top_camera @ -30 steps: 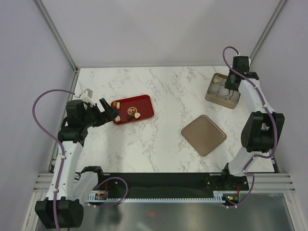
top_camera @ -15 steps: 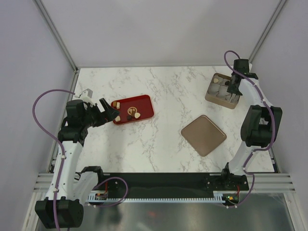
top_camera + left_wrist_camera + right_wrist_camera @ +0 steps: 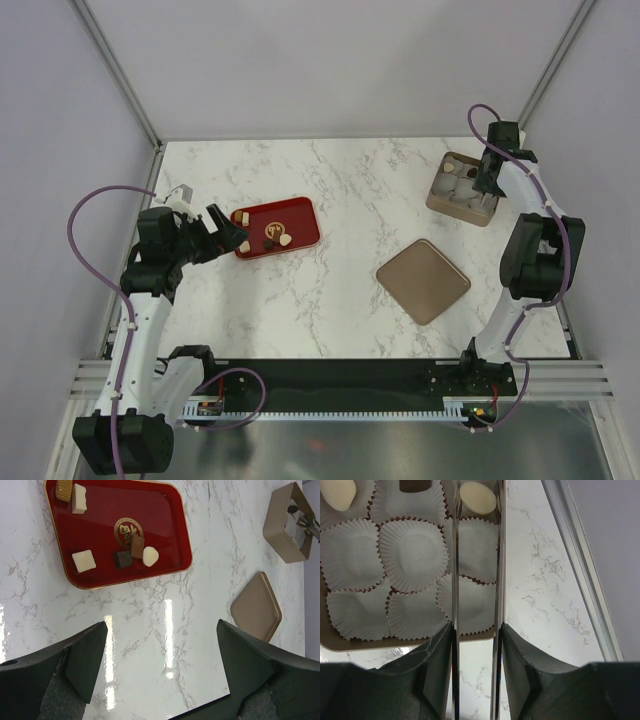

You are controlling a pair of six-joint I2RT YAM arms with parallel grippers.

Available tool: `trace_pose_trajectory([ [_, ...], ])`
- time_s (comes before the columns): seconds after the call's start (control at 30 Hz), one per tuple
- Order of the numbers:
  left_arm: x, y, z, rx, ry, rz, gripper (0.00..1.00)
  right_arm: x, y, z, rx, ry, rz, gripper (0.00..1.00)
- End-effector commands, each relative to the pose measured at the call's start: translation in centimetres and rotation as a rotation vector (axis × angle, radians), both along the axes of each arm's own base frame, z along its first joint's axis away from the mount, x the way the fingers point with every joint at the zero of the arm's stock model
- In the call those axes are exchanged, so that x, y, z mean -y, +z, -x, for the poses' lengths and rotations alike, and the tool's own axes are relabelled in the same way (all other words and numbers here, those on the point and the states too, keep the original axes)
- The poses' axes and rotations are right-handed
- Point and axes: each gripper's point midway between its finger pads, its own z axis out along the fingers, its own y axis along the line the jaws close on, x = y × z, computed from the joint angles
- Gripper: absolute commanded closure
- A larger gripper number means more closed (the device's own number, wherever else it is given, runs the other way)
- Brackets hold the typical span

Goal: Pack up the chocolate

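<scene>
Red tray (image 3: pixel 165 510) holds most chocolate (image 3: pixel 150 556): probably light, smooth, easily marked; pinch gently across flat sides. Left gripper (image 3: pixel 160 630) hangs spread wide near tray. Right gripper (image 3: pixel 476 580) over box (image 3: pixel 370 642), straddling a cream piece (image 3: pixel 477 497); clamped or loose, cannot tell.

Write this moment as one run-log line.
left jaws: open, empty, near tray | right jaws: around white piece at box, grip unclear | lid: off

left claw (image 3: pixel 160 630): spread wide | right claw (image 3: pixel 484 186): narrowly parted, pointing down
</scene>
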Motion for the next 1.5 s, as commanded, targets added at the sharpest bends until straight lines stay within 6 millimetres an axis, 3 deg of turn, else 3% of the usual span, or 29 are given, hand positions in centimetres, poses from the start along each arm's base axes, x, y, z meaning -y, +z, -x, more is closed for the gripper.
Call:
trace_pose_trajectory([
  [0.0, 0.0, 1.0, -0.4, 0.053, -0.026, -0.023, 0.01, 0.8, 2.8, -1.5, 0.083, -0.011, 0.033, 0.51],
  [0.27, -0.1, 0.9, -0.3, 0.052, -0.026, -0.024, 0.02, 0.7, 5.1, -1.2, 0.128, -0.004, 0.031, 0.47],
  [0.4, 0.0, 0.9, -0.4, 0.051, -0.027, -0.024, 0.01, -0.6, 6.4, -0.9, 0.153, 0.029, 0.005, 0.46],
  [0.5, -0.1, 1.0, -0.4, 0.053, -0.024, -0.025, 0.01, -3.2, 8.3, -0.8, 0.193, 0.092, -0.001, 0.47],
  [0.77, -0.2, 1.1, -0.5, 0.058, -0.014, -0.030, 0.02, -15.7, 10.3, -0.8, 0.263, 0.406, -0.066, 0.47],
  [0.9, -0.3, 1.0, -0.5, 0.057, -0.008, -0.035, 0.02, -24.7, 11.0, 1.3, 0.321, 0.667, -0.162, 0.47],
  [1.1, -0.5, 0.9, -0.5, 0.054, -0.002, -0.038, 0.02, -34.9, 9.5, 5.7, 0.291, 0.995, -0.265, 0.46],
  [1.3, -0.4, 0.9, -0.6, 0.050, -0.004, -0.036, 0.02, -41.1, 6.2, 10.7, 0.191, 1.282, -0.197, 0.45],
  [1.47, -0.2, 0.9, -0.5, 0.049, -0.013, -0.028, 0.02, -43.6, 4.5, 13.1, 0.140, 1.391, -0.179, 0.44],
])
